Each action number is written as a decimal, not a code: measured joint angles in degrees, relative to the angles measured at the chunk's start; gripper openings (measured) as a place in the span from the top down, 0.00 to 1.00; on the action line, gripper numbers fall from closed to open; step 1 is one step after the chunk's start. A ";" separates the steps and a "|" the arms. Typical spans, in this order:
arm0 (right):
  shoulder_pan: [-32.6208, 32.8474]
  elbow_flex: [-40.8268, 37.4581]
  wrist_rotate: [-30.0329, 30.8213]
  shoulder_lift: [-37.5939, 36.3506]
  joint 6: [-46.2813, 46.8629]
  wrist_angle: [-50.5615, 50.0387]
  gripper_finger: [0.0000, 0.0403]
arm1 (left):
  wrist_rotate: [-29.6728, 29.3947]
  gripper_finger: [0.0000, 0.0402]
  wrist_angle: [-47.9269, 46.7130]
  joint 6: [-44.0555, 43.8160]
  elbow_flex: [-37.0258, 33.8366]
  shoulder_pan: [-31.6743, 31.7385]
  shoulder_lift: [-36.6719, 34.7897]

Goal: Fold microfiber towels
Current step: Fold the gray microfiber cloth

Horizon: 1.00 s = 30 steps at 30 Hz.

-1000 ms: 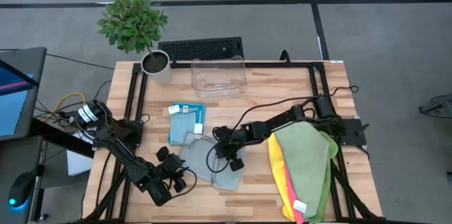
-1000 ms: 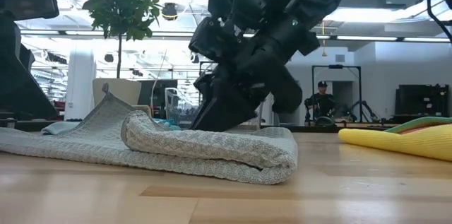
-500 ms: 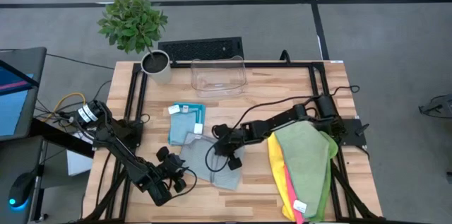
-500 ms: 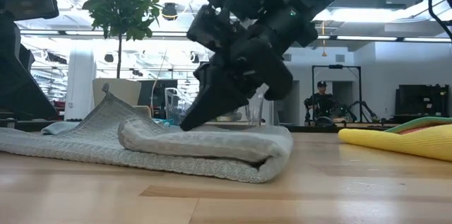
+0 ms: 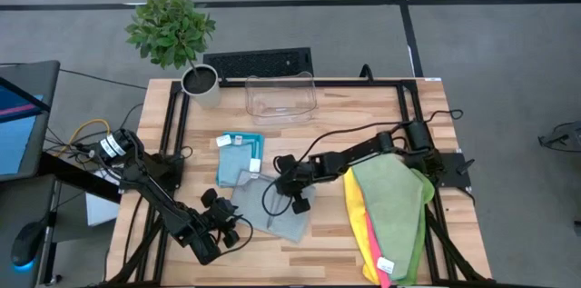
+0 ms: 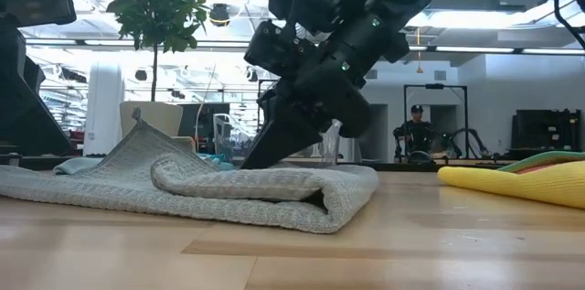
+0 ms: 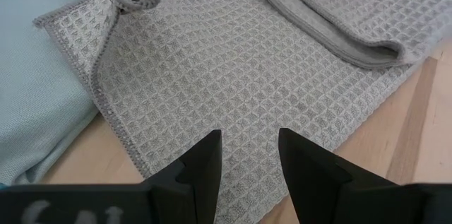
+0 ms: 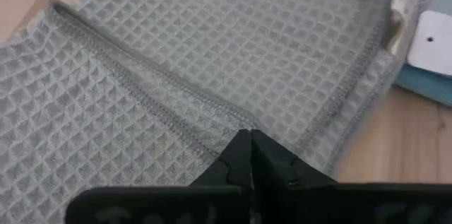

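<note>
R gripper [image 8: 248,155] down on grey towel [image 5: 269,209] mid-table, fingers pressed together, tips on folded-over hem; can't tell if cloth pinched. L gripper [image 7: 246,155] low over same towel's near edge, fingers apart, holding nothing. Teal towel [image 5: 238,157] just beside grey. Green/yellow/pink stack [image 5: 390,211] at R side.
</note>
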 joint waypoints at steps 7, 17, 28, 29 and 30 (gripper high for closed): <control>-0.26 0.00 4.41 0.00 -0.04 0.63 0.93 | -0.28 0.67 0.00 -0.02 0.00 0.00 0.00; 0.45 0.81 4.19 0.00 -0.07 4.23 0.89 | -0.28 0.67 0.09 -0.04 0.00 0.00 0.00; -0.60 0.94 4.86 -4.62 -0.40 3.91 0.69 | 0.11 0.67 0.19 -0.39 0.00 0.00 0.00; -0.83 0.95 4.87 -5.85 -0.29 3.53 0.67 | 0.11 0.67 0.19 -0.46 0.00 0.00 0.00; -1.03 0.94 4.85 -6.98 0.01 3.09 0.64 | 0.11 0.67 0.20 -0.77 0.00 -0.01 0.00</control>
